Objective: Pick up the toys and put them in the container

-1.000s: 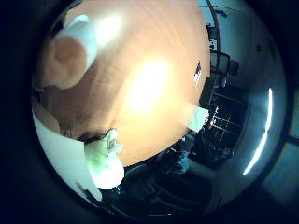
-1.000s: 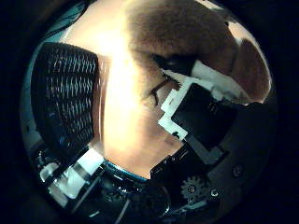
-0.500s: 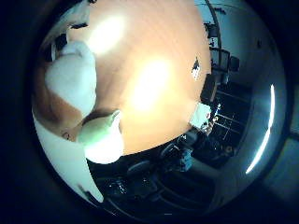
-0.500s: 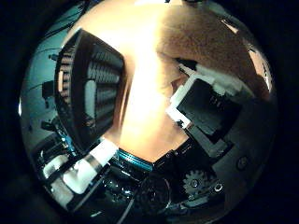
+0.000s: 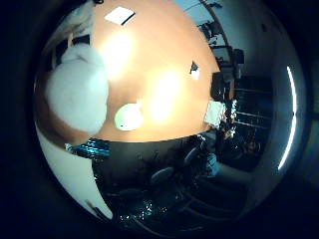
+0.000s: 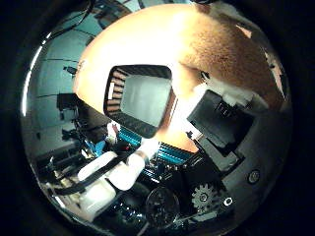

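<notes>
A brown and white plush toy (image 5: 78,90) fills much of the right little finger side palm view, close against the palm and lifted off the orange table (image 5: 164,55). It also shows in the right thumb side palm view (image 6: 231,49), where my hand (image 6: 221,116) has its white and black fingers curled against it. A small pale green toy (image 5: 129,117) lies on the table near its edge. A black mesh container (image 6: 128,74) with a grey inside stands on the table, away from the hand.
A white card (image 5: 120,15) and a small flat item (image 5: 194,70) lie on the table. A white box (image 5: 214,112) sits at the table's edge. Racks and furniture stand beyond the edge. The white arm (image 6: 113,177) shows beside the container.
The views have risen away from the table. The plush toy stays against the palm and has come up with the hand. The container's opening now shows in full.
</notes>
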Motion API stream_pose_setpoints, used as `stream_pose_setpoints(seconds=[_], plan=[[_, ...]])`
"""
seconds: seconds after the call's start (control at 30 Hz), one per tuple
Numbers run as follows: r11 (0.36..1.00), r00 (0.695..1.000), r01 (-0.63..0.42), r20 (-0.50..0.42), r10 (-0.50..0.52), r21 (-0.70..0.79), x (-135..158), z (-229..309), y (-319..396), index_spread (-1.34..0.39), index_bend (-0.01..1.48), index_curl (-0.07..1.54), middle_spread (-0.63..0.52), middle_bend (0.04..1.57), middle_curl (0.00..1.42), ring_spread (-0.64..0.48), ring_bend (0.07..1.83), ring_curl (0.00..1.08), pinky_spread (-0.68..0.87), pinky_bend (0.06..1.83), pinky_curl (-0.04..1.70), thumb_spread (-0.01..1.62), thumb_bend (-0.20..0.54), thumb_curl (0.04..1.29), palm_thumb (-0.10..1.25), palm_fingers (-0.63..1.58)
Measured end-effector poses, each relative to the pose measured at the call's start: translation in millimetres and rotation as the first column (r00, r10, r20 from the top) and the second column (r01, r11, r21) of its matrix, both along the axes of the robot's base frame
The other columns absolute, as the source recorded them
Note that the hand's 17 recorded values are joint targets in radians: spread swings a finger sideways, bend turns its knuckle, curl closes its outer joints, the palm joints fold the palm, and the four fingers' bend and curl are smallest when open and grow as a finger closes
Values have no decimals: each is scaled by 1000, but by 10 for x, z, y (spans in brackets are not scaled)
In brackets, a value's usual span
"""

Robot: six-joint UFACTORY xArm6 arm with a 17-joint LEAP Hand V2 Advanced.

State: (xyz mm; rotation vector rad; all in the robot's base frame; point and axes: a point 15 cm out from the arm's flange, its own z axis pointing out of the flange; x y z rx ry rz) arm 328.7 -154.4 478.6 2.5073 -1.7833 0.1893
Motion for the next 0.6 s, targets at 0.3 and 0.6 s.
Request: stream_pose_setpoints(seconds=[0.3,0.6], plan=[[978,988,-155,7,155,142,-146,185,1160,-315,987,977,-177,1267,910,-257,1302,774,-314,1068,854,634,-17,861,1033,1011],[931,968,-240,-7,251,275,-199,49,1991,-310,987,994,-179,1270,929,-259,1292,798,-328,1007,930,644,-19,879,1030,1003]])
